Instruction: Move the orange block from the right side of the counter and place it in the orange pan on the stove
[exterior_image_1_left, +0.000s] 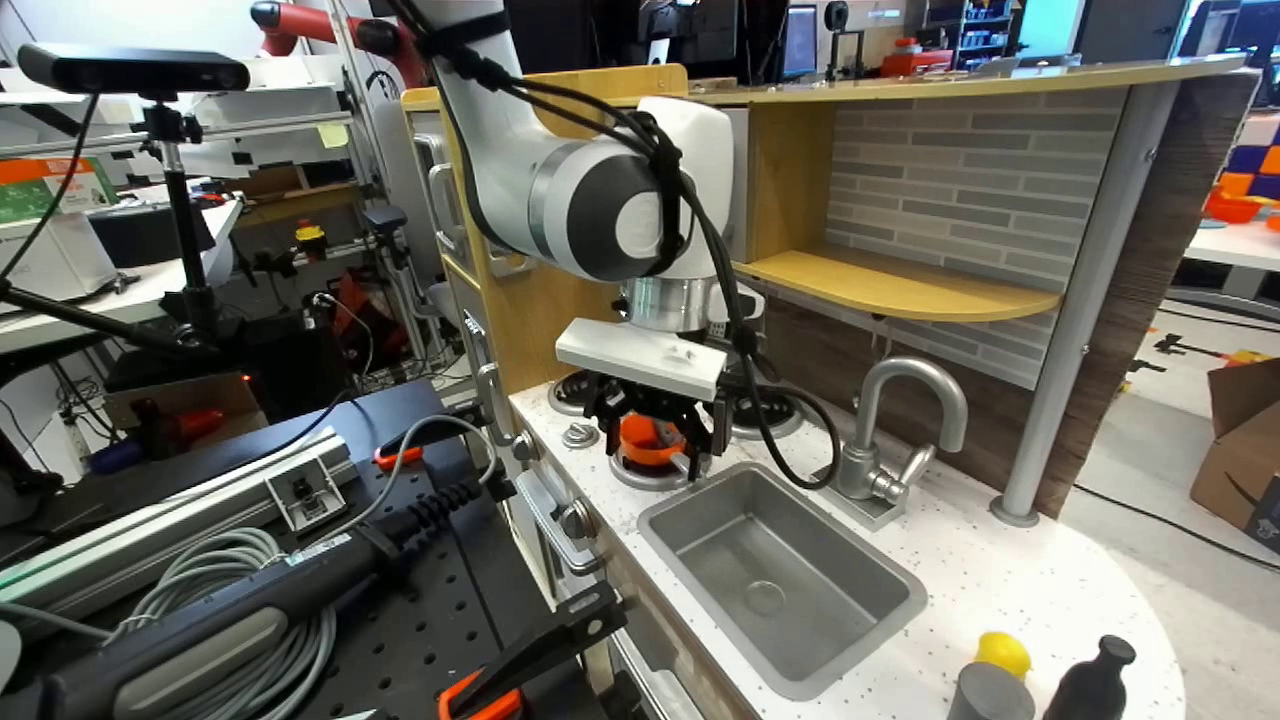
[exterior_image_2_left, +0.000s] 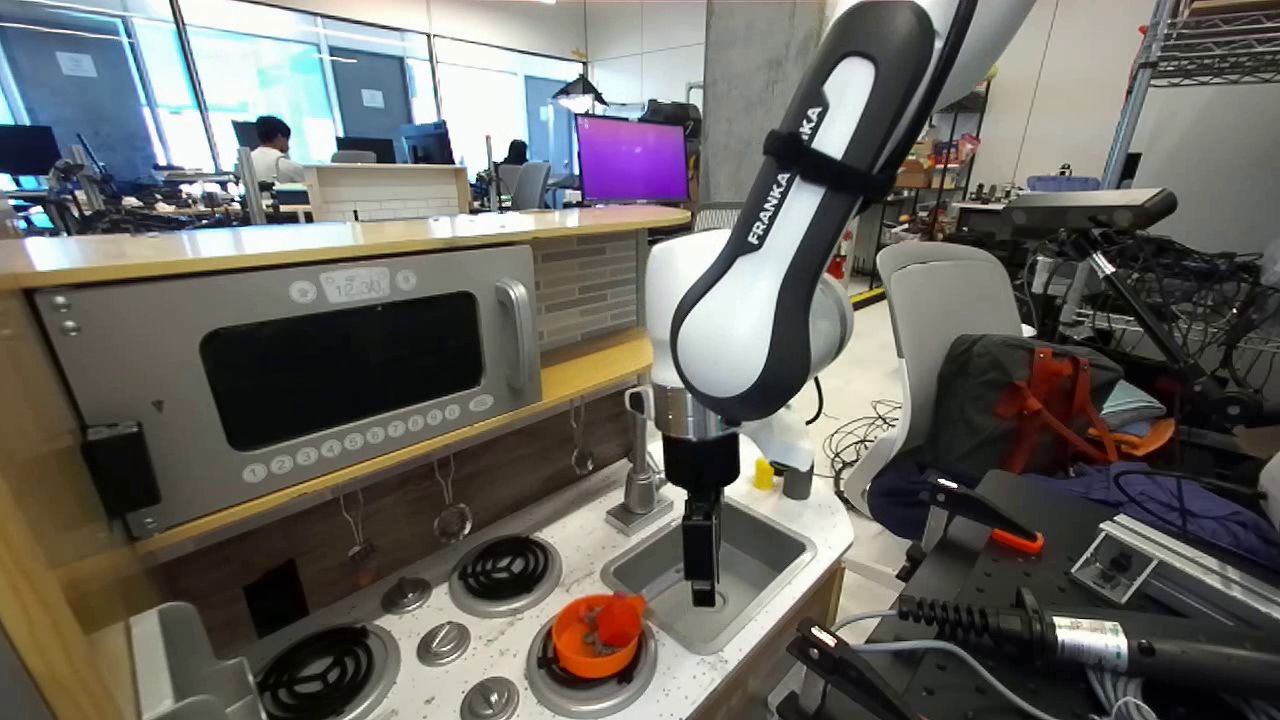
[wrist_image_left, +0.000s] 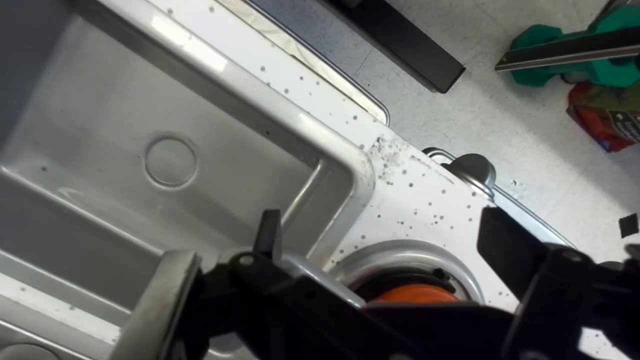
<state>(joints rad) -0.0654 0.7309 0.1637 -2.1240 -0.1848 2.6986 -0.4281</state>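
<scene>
The orange pan (exterior_image_1_left: 648, 447) sits on a front burner of the stove (exterior_image_2_left: 497, 645). It also shows in an exterior view (exterior_image_2_left: 575, 655), and only its orange rim shows in the wrist view (wrist_image_left: 415, 293). An orange-red block (exterior_image_2_left: 618, 620) rests in the pan against its rim and rises above it; the wrist view does not show it. My gripper (wrist_image_left: 382, 232) is open, its fingers wide apart with nothing between them. In an exterior view the gripper (exterior_image_2_left: 704, 595) hangs pointing down, above and beside the pan on the sink side. The white counter (exterior_image_1_left: 1040, 590) extends beyond the sink.
The grey sink basin (exterior_image_1_left: 770, 590) lies beside the pan's burner. The silver tap (exterior_image_1_left: 880, 440) stands behind it. A yellow object (exterior_image_1_left: 1003, 653), a grey cylinder (exterior_image_1_left: 990, 695) and a black bottle (exterior_image_1_left: 1095, 680) stand at the counter's far end. A wooden shelf (exterior_image_1_left: 910, 285) overhangs the back.
</scene>
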